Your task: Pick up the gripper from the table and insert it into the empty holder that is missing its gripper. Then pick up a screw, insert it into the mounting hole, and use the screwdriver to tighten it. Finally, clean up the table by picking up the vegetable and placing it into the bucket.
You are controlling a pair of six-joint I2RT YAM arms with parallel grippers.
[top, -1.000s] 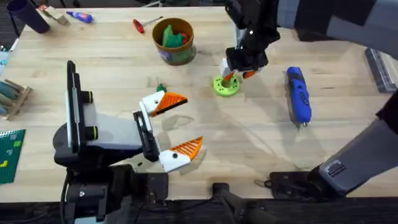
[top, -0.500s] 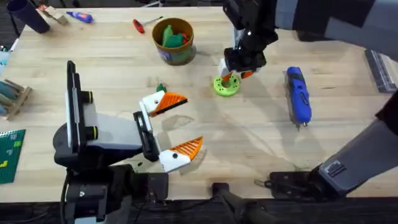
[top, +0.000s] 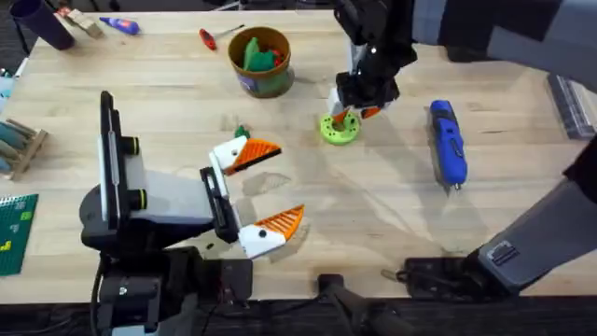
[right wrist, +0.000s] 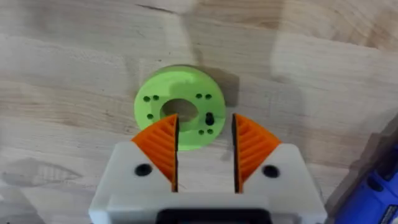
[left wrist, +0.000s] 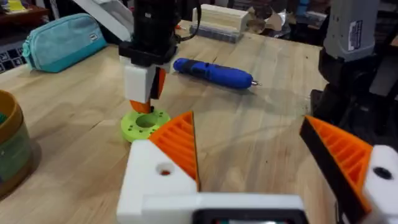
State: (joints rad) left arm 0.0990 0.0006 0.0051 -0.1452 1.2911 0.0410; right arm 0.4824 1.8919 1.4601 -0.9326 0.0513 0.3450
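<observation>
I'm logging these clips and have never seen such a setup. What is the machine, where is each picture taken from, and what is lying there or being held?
These are two robot arms at a wooden table, each ending in white jaws with orange ribbed pads. One picture looks down from a fixed camera above the table. The other two come from a camera on each wrist, so each arm's own jaws show at the bottom edge.

The right arm reaches in and hangs its right jaws just over a lime-green ring. They are slightly apart, and nothing can be seen held between them. The left jaws lie low and wide open, holding nothing.

Also on the table are a blue screwdriver and an ochre bucket with something green inside.
</observation>
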